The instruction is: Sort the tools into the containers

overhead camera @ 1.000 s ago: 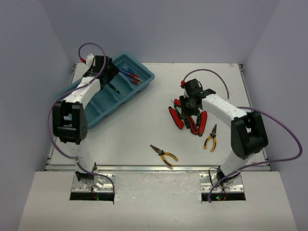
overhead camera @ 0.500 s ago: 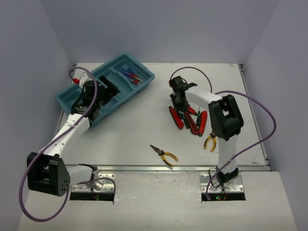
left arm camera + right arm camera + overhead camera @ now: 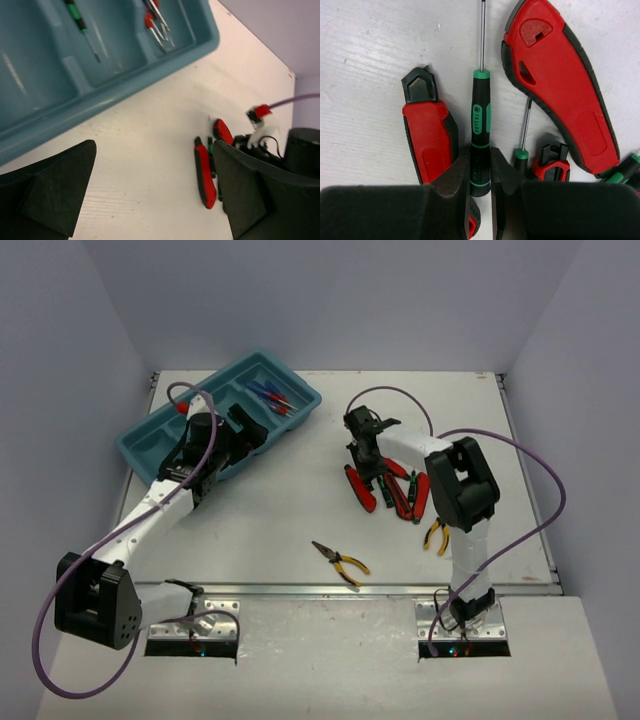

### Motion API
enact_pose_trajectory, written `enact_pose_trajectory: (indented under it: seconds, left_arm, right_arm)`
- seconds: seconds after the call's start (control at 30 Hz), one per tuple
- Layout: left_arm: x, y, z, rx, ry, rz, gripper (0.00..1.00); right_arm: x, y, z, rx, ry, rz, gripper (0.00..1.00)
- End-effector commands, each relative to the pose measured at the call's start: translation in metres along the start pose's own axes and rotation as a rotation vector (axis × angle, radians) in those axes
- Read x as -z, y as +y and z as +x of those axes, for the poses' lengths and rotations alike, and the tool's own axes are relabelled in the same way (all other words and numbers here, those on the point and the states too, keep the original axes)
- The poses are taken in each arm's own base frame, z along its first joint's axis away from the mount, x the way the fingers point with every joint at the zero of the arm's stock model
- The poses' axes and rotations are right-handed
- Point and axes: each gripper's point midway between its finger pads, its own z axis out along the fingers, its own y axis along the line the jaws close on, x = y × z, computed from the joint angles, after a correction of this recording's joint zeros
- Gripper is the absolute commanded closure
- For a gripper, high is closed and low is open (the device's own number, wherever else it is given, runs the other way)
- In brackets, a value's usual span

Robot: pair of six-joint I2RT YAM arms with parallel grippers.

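Note:
My right gripper (image 3: 480, 172) is shut on the handle of a black-and-green screwdriver (image 3: 480, 120) that lies flat on the table in the tool pile (image 3: 390, 485). A red-handled tool (image 3: 427, 140) lies on its left and a larger one (image 3: 560, 85) on its right. My left gripper (image 3: 155, 195) is open and empty, over the right edge of the teal tray (image 3: 125, 85). The tray holds a green-handled screwdriver (image 3: 80, 22) in one compartment and blue screwdrivers with red collars (image 3: 152, 22) in the end compartment.
Two yellow-handled pliers lie apart from the pile: one (image 3: 340, 562) near the front edge and one (image 3: 437, 533) beside the right arm. A second green screwdriver (image 3: 522, 145) lies by my right finger. The tray (image 3: 250, 355) sits at the far left.
My left arm has risen a little and shifted toward the tray's right edge. My right gripper has shifted to the pile's left side and closed on the black-and-green screwdriver.

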Motion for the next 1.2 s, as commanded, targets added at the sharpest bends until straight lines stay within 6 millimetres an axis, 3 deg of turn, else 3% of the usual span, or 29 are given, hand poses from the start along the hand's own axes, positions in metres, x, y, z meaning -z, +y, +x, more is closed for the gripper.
enact_pose_trajectory:
  seconds: [0.0,0.1,0.2,0.23,0.3,0.43,0.6,0.67,0.77,0.8,0.87,0.9,0.97,1.03,1.1,1.17]
  left_arm:
    - [0.011,-0.066,0.004,-0.036,0.031,0.309,0.0]
    - [0.018,-0.1,0.011,-0.01,0.064,0.515,0.0]
    - [0.034,-0.128,0.025,0.045,0.113,0.724,0.0]
    - [0.042,-0.135,0.03,0.059,0.129,0.79,0.0]
    - [0.058,-0.152,0.038,0.084,0.146,0.907,0.0]
    - [0.065,-0.168,0.047,0.096,0.164,0.967,0.05]
    - [0.069,-0.182,0.061,0.081,0.199,0.999,0.22]
    - [0.072,-0.188,0.067,0.076,0.217,1.023,0.38]
    - [0.073,-0.193,0.077,0.069,0.251,1.03,0.71]
    - [0.072,-0.193,0.078,0.067,0.256,1.027,0.9]
    - [0.069,-0.193,0.078,0.055,0.253,1.017,1.0]
    - [0.066,-0.19,0.079,0.04,0.252,0.996,1.0]
    - [0.062,-0.189,0.079,0.019,0.247,0.969,1.0]
    - [0.051,-0.185,0.076,0.01,0.242,0.89,1.0]
    - [0.012,-0.16,0.053,-0.014,0.164,0.606,1.0]
    - [-0.022,-0.121,0.017,-0.01,0.061,0.365,1.0]
  right_arm:
    - [0.035,0.024,-0.012,-0.031,-0.088,-0.07,1.0]
    - [0.073,0.031,-0.026,-0.048,-0.188,-0.114,1.0]
    - [0.132,0.062,-0.034,-0.051,-0.334,-0.362,1.0]
    - [0.152,0.073,-0.033,-0.039,-0.379,-0.457,1.0]
    - [0.174,0.099,-0.016,0.007,-0.404,-0.659,1.0]
    - [0.234,0.13,-0.007,0.051,-0.508,-0.96,1.0]
    - [0.268,0.134,-0.012,0.063,-0.563,-1.043,1.0]
    - [0.272,0.134,-0.017,0.057,-0.567,-1.043,1.0]
    - [0.274,0.133,-0.023,0.033,-0.584,-1.03,1.0]
    - [0.274,0.132,-0.025,0.029,-0.587,-1.027,1.0]
    - [0.276,0.131,-0.029,0.021,-0.59,-1.016,1.0]
    - [0.272,0.13,-0.029,0.01,-0.578,-1.003,1.0]
    - [0.27,0.127,-0.033,-0.007,-0.581,-0.977,0.83]
    - [0.264,0.119,-0.035,-0.043,-0.579,-0.927,0.3]
    - [0.256,0.101,-0.038,-0.104,-0.59,-0.815,0.01]
    - [0.239,0.069,-0.036,-0.177,-0.577,-0.645,0.01]
